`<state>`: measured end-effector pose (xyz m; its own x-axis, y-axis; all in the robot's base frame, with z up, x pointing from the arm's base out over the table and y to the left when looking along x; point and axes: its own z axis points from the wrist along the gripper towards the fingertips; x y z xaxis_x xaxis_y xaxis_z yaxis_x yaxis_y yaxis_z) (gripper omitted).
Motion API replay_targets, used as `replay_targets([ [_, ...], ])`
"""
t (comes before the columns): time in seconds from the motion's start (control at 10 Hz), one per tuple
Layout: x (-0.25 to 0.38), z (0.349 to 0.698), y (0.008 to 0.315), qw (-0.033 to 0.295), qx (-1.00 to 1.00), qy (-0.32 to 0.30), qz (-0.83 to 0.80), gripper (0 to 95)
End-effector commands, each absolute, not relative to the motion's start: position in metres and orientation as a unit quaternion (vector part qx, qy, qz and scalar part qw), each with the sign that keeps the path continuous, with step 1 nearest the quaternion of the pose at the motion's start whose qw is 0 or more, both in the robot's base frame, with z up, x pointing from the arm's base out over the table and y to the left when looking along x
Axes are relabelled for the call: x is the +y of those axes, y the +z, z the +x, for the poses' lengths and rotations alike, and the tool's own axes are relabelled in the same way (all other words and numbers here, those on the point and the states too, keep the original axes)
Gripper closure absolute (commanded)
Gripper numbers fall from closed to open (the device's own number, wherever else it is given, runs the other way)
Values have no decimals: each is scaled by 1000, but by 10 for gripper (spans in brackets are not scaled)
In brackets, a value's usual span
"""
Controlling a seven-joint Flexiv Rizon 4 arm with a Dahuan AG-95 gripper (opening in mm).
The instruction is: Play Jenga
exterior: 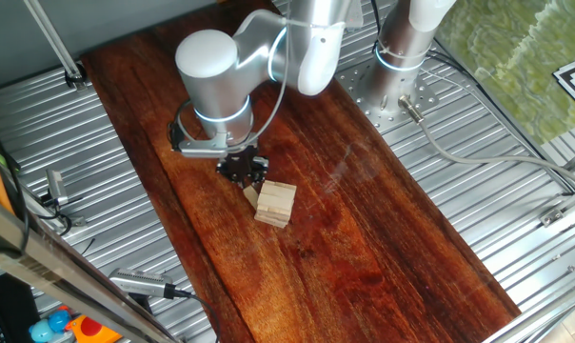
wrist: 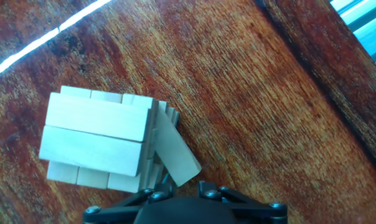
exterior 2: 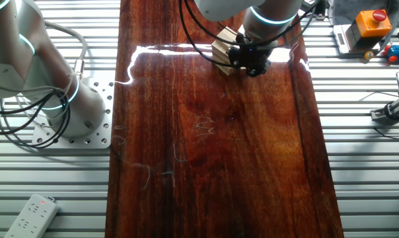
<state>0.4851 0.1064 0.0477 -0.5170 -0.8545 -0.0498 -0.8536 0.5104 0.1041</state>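
Observation:
The Jenga stack [exterior: 276, 204] is a squat pile of pale wooden blocks in the middle of the dark wooden board [exterior: 364, 229]. It also shows in the other fixed view [exterior 2: 222, 47] and at the left of the hand view [wrist: 96, 138]. One loose block [wrist: 176, 150] slants out from the stack's side, and its upper end sits between my fingers. My gripper [wrist: 185, 184] is shut on that end, low over the board right beside the stack [exterior: 243, 173]. The fingertips themselves are mostly hidden under the hand.
Ribbed metal table surface [exterior: 516, 238] flanks the board on both sides. A second robot base [exterior 2: 67, 106] stands beside the board with cables. A power strip [exterior 2: 31, 215], an orange stop button box [exterior 2: 371, 23] and small tools [exterior: 145, 284] lie off the board.

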Motion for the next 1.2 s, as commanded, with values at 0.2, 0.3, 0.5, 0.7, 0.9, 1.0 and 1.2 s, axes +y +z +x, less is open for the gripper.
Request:
replay_targets([
  [0.2, 108, 488, 49, 2, -869, -55, 491, 950],
  [0.3, 109, 489, 49, 2, -869, -55, 491, 950],
  [0.5, 110, 493, 49, 2, -870, -54, 490, 950],
  [0.7, 110, 494, 49, 2, -871, -53, 489, 950],
  [0.9, 107, 495, 48, 0, -869, -56, 492, 760],
  [1.0, 104, 496, 48, -1, -868, -57, 493, 760],
  [1.2, 103, 496, 48, -2, -868, -58, 493, 760],
])
